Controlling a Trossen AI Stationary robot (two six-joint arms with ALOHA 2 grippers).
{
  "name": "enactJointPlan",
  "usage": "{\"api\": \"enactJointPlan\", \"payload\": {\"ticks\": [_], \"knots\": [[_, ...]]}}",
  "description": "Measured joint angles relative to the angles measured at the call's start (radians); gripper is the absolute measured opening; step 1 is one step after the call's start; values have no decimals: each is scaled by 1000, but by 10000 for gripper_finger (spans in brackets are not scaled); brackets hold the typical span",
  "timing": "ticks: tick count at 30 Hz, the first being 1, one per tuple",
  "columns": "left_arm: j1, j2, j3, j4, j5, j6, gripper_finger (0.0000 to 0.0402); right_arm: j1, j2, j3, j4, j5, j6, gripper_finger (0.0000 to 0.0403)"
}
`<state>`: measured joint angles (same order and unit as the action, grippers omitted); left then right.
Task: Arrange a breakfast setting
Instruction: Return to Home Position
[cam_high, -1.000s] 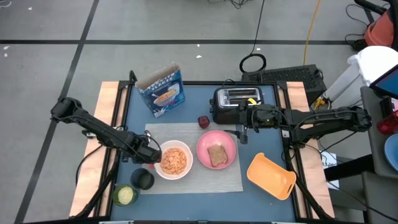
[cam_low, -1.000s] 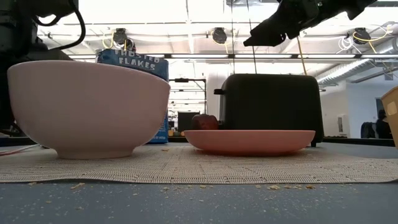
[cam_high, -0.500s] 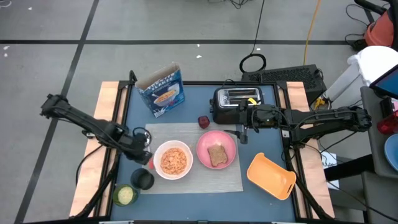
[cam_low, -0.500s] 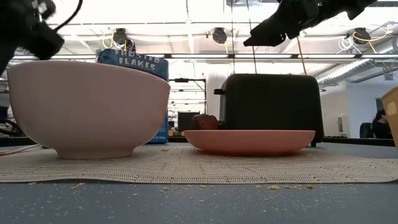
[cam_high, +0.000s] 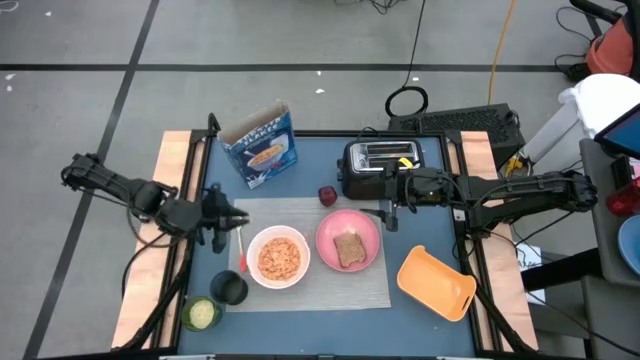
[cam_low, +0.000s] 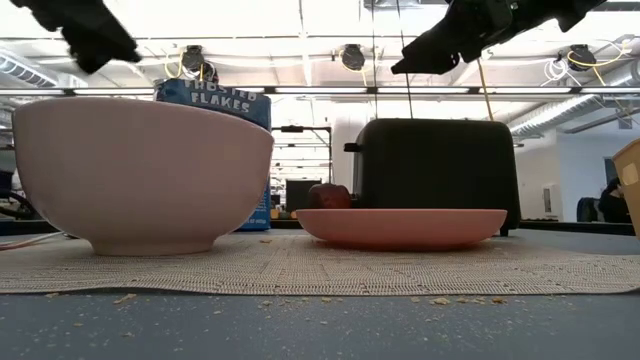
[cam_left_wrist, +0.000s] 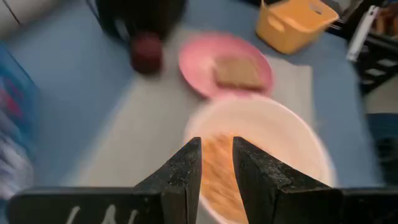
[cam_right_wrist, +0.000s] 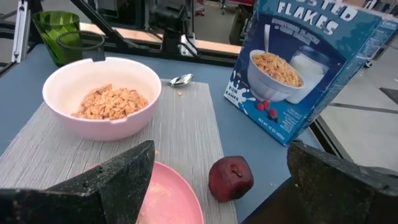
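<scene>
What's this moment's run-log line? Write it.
left jaws: slightly open, empty, left of bowl | right jaws: open, by toaster | spoon: mat edge

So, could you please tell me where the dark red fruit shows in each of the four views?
High view: dark red fruit just beyond the pink plate, beside the toaster.
Low view: fruit peeks over the plate's left part.
Left wrist view: blurred fruit beside the plate.
Right wrist view: fruit close up, beside the plate.
Shared landmark: the pink plate.
</scene>
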<state>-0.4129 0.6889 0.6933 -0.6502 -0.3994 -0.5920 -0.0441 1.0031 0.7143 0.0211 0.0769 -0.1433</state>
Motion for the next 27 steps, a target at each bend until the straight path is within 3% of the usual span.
{"api": "enactJointPlan", "payload": {"ticks": [4, 9, 17, 27], "knots": [[17, -61, 0, 32, -124, 242, 97, 0, 0, 0, 8, 0, 0, 352], [67, -148, 0, 38, -209, 429, 97, 0, 0, 0, 7, 0, 0, 352], [139, -278, 0, 116, -214, 605, 97, 0, 0, 0, 7, 0, 0, 352], [201, -389, 0, 139, -213, 703, 97, 0, 0, 0, 5, 0, 0, 352]]}}
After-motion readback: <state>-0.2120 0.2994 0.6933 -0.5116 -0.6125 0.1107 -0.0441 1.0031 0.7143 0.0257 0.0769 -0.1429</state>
